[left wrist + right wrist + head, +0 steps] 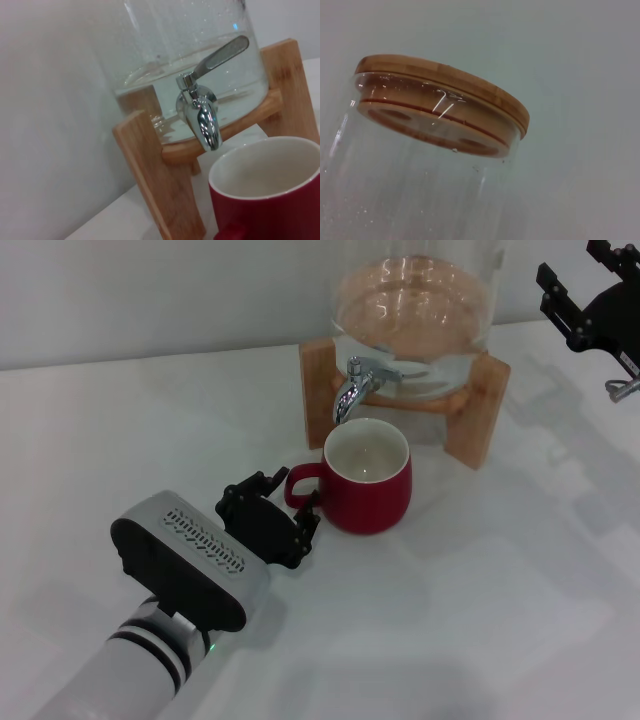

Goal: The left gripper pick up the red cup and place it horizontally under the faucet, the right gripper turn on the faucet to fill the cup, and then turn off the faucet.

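The red cup (368, 485) stands upright on the white table, its mouth right below the spout of the chrome faucet (355, 385). No water is running, and the lever (222, 52) points up and away from the spout. My left gripper (287, 503) is at the cup's loop handle (297, 483), with a finger on either side, spread open. In the left wrist view the cup's rim (265, 170) sits just under the faucet (202, 117). My right gripper (580, 285) hangs open, high at the far right beside the jar.
The clear glass jar (415, 310) holds water and rests in a wooden stand (475, 415) near the back wall. The right wrist view shows only the jar's wooden lid (445, 95) and its glass wall.
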Tool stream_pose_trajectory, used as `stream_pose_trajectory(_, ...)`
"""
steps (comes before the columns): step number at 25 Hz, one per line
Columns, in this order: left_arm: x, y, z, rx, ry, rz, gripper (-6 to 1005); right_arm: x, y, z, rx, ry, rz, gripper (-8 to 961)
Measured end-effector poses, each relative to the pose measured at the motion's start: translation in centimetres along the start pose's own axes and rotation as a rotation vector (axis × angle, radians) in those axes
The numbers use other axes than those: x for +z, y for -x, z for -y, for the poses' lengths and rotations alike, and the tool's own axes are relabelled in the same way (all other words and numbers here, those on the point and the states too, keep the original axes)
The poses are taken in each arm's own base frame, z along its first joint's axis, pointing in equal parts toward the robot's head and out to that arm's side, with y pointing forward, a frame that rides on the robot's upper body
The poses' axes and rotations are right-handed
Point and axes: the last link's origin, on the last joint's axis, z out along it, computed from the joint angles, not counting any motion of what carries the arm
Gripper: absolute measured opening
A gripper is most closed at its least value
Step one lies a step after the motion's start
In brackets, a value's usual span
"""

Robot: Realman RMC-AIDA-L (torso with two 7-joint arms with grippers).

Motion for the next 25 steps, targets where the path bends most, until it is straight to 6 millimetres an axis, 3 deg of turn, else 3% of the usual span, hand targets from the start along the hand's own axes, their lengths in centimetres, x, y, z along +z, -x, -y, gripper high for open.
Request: stream_pose_trajectory(25, -0.53, 0.69, 0.54, 0.034, -0.037, 0.022, 421, -0.78, -0.37, 0.2, -0.001, -0.007, -0.018, 633)
